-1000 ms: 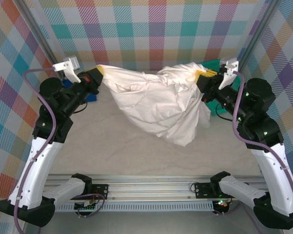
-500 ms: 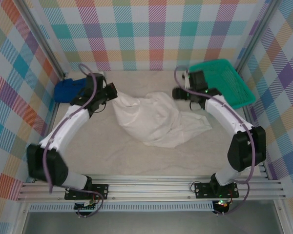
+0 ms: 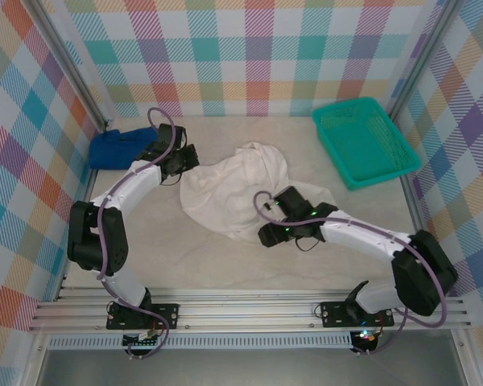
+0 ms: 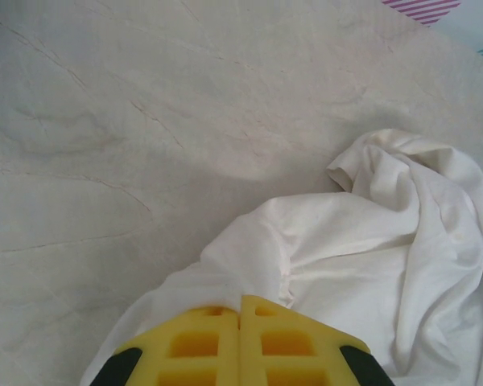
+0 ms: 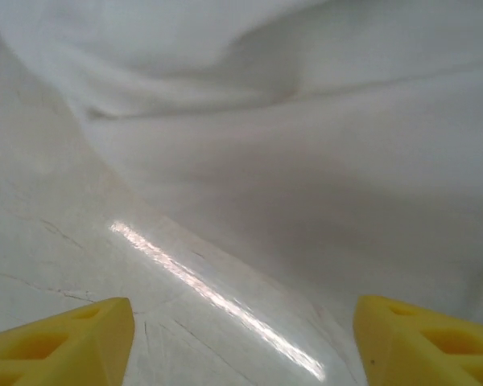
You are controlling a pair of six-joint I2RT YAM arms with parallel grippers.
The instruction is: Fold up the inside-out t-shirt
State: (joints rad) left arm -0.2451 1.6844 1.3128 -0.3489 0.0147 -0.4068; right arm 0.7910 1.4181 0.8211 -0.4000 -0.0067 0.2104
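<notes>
Top external view: the white t-shirt [image 3: 229, 189] lies crumpled in a loose heap on the pale surface [image 3: 185, 257], between the two tools. The left tool [image 3: 187, 158] sits at the heap's far left edge and touches the cloth. The right tool [image 3: 266, 235] is low at the heap's near edge, with most of the cloth beyond it and to its left. A blue cloth [image 3: 117, 149] lies behind the left tool, well clear of the t-shirt. A green basket [image 3: 362, 141] stands far off to the right of the right tool, near the back corner.

In the left wrist view, the left tool [image 4: 240, 310] has its yellow pads pressed together. The t-shirt [image 4: 370, 241] gathers into a small pucker right at their tips, so a fold of the hem is clamped between them. From there the cloth spreads ahead and to the right in soft ridges, with bare surface [image 4: 145, 121] ahead and to the left.

In the right wrist view, the right tool [image 5: 241, 322] is spread wide, one yellow finger [image 5: 72, 334] at each lower corner and nothing between them. The t-shirt [image 5: 322, 145] rises just ahead, its edge resting on the glossy surface [image 5: 105, 249].
</notes>
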